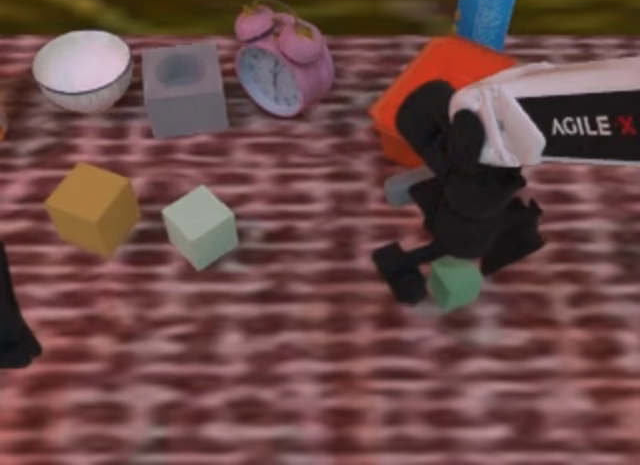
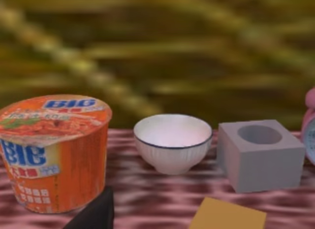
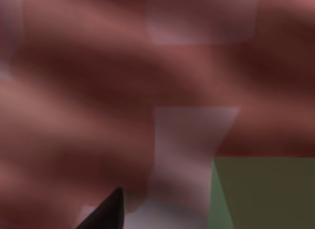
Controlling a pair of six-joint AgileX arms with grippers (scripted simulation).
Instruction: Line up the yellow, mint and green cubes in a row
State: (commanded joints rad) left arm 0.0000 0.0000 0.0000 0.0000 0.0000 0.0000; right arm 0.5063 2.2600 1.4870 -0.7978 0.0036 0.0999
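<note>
The small green cube (image 1: 455, 283) rests on the cloth right of centre. My right gripper (image 1: 457, 263) is lowered over it, open, one black finger on each side of the cube. The right wrist view shows one fingertip (image 3: 109, 210) and the green cube (image 3: 266, 194) with a gap between them. The mustard-yellow cube (image 1: 92, 207) lies at the left, and the pale mint cube (image 1: 200, 226) sits just right of it, apart from it. My left gripper (image 1: 12, 335) is parked at the left edge, open. The left wrist view shows one of its fingers (image 2: 96, 214) and the yellow cube's top (image 2: 229, 216).
Along the back stand a white bowl (image 1: 82, 69), a grey block with a round hollow (image 1: 184, 87), a pink alarm clock (image 1: 283, 63), an orange box (image 1: 440, 80) and a blue object (image 1: 487, 13). An orange noodle cup (image 2: 54, 150) shows in the left wrist view.
</note>
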